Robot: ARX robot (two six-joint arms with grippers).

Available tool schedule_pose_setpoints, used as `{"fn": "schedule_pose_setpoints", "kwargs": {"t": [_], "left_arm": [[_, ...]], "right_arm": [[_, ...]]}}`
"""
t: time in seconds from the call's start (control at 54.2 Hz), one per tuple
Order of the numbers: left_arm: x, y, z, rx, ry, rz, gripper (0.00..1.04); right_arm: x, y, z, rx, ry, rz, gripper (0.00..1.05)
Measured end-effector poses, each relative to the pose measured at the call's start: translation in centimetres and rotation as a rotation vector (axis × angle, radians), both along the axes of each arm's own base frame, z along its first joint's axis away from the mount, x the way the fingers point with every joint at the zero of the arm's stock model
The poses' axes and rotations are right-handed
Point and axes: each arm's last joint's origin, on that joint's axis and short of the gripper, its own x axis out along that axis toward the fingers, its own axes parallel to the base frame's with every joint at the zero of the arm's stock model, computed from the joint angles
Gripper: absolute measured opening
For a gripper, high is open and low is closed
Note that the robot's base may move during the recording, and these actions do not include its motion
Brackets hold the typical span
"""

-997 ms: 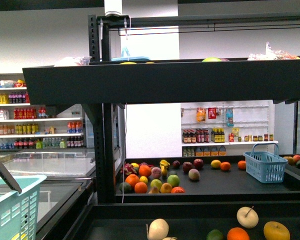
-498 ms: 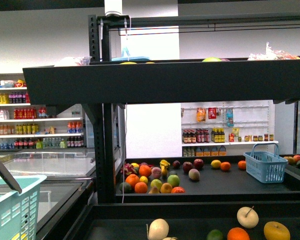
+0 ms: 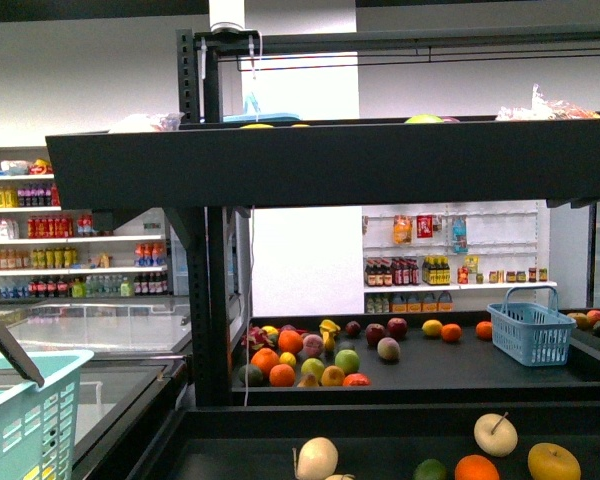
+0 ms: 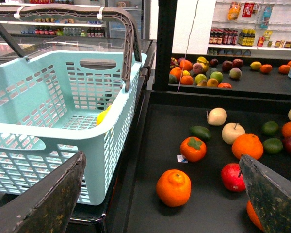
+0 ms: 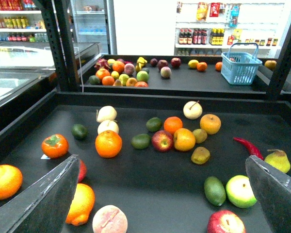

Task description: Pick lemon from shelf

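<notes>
Black tiered shelf (image 3: pixel 320 160) strewn with fruit, left gripper (image 4: pixel 160 194) released beside teal basket (image 4: pixel 53 111), right gripper (image 5: pixel 160 194) released above fruit

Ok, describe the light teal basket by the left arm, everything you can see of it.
The basket looks like pale teal plastic, with slotted, perforated walls and a solid rim. Its brown-grey handle stands upright over the opening. It sits upright beside the black shelf tray, against that tray's edge. Something yellow lies inside, seen through the slots; what it is cannot be told. The front view shows only one corner.
</notes>
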Motion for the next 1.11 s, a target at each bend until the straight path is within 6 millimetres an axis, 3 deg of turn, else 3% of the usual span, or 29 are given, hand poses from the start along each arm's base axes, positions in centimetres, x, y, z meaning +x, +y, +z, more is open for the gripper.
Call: {"fn": "schedule_pose_setpoints", "kwargs": {"t": [1.108], "left_arm": [[0.00, 0.00, 0.00, 0.000, 0.000, 0.000, 0.97]], "right_arm": [[0.00, 0.00, 0.00, 0.000, 0.000, 0.000, 1.02]]}}
